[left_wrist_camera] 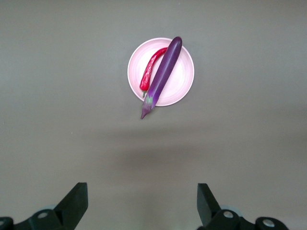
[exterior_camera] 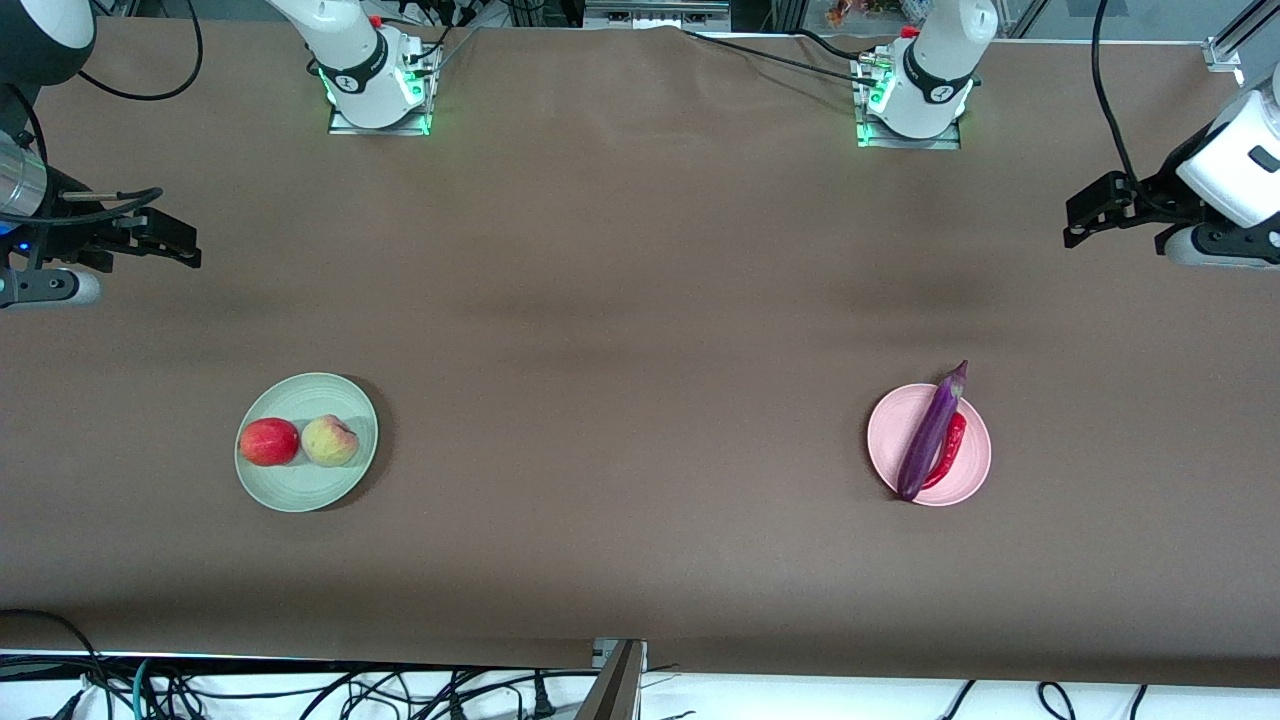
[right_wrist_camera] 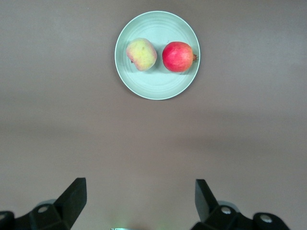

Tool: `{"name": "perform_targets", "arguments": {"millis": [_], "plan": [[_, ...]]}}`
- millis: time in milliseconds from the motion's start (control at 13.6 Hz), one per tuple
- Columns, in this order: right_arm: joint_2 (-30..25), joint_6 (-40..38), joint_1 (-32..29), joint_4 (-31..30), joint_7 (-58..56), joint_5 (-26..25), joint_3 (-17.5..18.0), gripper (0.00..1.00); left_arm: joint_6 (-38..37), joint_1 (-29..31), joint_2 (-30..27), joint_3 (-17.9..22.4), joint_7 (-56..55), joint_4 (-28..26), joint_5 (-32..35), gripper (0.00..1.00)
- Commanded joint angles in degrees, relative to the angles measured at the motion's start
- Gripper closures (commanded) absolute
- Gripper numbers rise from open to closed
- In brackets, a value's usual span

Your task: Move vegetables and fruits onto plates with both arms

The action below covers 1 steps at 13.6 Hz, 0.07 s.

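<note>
The purple eggplant and the red chili pepper lie side by side on the pale pink plate, toward the left arm's end of the table; they also show in the left wrist view, eggplant, chili, plate. The red fruit and the yellowish-green peach sit on the pale green plate; the right wrist view shows them too, red fruit, peach, plate. My left gripper is open and empty, raised over the table's edge. My right gripper is open and empty, raised at the table's other end.
The brown cloth covers the whole table. The two arm bases stand along the edge farthest from the front camera. Cables hang below the table's nearest edge.
</note>
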Motion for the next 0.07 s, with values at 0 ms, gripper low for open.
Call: {"name": "perform_targets", "arguments": {"millis": [0], "plan": [[0.42, -0.97, -0.17, 1.35, -0.51, 0.88, 0.29, 0.0, -1.86, 0.45, -0.85, -0.2, -0.19, 1.0, 0.35, 0.0]]}}
